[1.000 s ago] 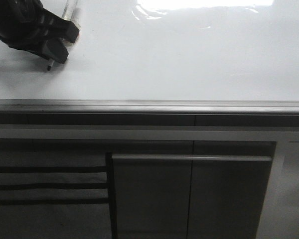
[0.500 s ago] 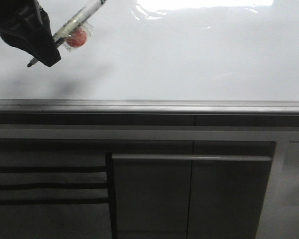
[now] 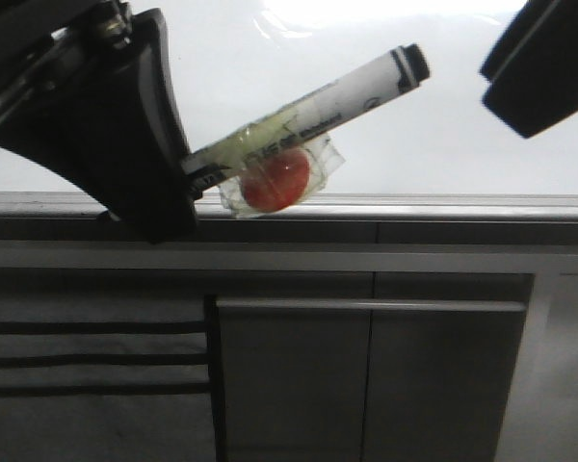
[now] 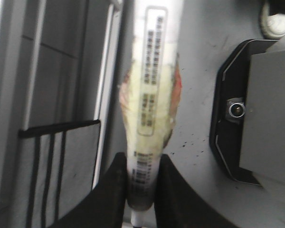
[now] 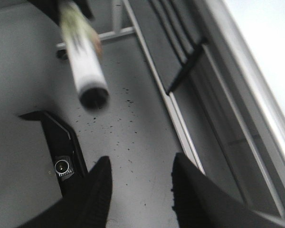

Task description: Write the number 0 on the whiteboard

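Observation:
My left gripper [image 3: 188,183] is shut on a white marker [image 3: 347,96]. It holds the marker in the air in front of the whiteboard [image 3: 414,144], close to the camera, with the capped end pointing up and right. Clear tape and a red round piece [image 3: 277,183] cling to the barrel. In the left wrist view the fingers [image 4: 115,185] clamp the marker [image 4: 152,95] near its tip. My right gripper [image 3: 539,67] is at the top right; its wrist view shows it open [image 5: 140,190] and empty, with the marker's end [image 5: 88,71] ahead. No number 0 shows on the board.
The board's grey metal edge strip [image 3: 366,207] runs across the front view. Dark grey cabinet panels [image 3: 366,375] lie below it. A speckled grey floor [image 5: 133,123] and a black base unit [image 4: 242,109] show in the wrist views.
My left gripper has come from the board's upper left toward the camera and to the right, carrying the marker. My right gripper has come into view at the top right.

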You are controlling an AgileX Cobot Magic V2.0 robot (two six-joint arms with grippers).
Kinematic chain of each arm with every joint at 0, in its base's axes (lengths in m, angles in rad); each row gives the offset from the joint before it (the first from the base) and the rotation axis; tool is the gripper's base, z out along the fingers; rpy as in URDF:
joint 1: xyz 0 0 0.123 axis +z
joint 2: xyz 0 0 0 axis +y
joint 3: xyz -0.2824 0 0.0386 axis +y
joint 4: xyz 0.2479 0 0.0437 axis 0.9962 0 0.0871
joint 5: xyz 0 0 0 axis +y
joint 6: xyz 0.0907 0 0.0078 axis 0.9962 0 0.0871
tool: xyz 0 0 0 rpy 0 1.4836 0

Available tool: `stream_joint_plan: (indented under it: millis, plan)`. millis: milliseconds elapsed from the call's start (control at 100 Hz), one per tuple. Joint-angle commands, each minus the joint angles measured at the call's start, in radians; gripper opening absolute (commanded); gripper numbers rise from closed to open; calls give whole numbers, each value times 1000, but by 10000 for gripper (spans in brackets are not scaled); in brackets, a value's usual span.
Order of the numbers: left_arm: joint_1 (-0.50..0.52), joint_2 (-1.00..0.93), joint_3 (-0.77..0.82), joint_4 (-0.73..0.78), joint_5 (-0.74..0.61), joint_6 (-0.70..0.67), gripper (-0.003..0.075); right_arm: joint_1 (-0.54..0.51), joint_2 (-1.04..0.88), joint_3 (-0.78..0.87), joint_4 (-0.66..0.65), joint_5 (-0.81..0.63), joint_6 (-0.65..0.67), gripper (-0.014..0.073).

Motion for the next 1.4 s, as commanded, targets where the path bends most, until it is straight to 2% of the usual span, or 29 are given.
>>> stream_joint_plan:
  millis: [0, 150, 360, 550, 680, 820, 1160, 1330, 1390]
  plan:
    - [-14, -34, -33, -37, -25, 4, -20, 51, 9, -48, 33, -29, -32, 268]
    - [-14, -34, -33, -65, -25, 5, -20, 112, 43, -57, 39, -79, -32, 268]
    - [-14, -34, -33, -66, -54, 8, -20, 144, 87, -57, 79, -147, -37, 268]
    - [-14, -34, -33, -66, -75, 9, -20, 145, 131, -57, 98, -165, -54, 268]
    - [-14, -34, -33, -66, -80, 9, -20, 145, 134, -57, 172, -179, -105, 267]
    - [-14, -34, -33, -66, -80, 9, -20, 145, 134, -57, 169, -177, -112, 262]
    - [-14, -34, -33, -63, -80, 9, -20, 145, 134, -57, 169, -171, -112, 9]
    - [-14, -35, -33, -43, -104, 4, -15, 145, 134, -57, 169, -171, -112, -51]
    - [-11, -38, -33, -38, -113, -4, 28, 145, 134, -57, 169, -171, -112, -52]
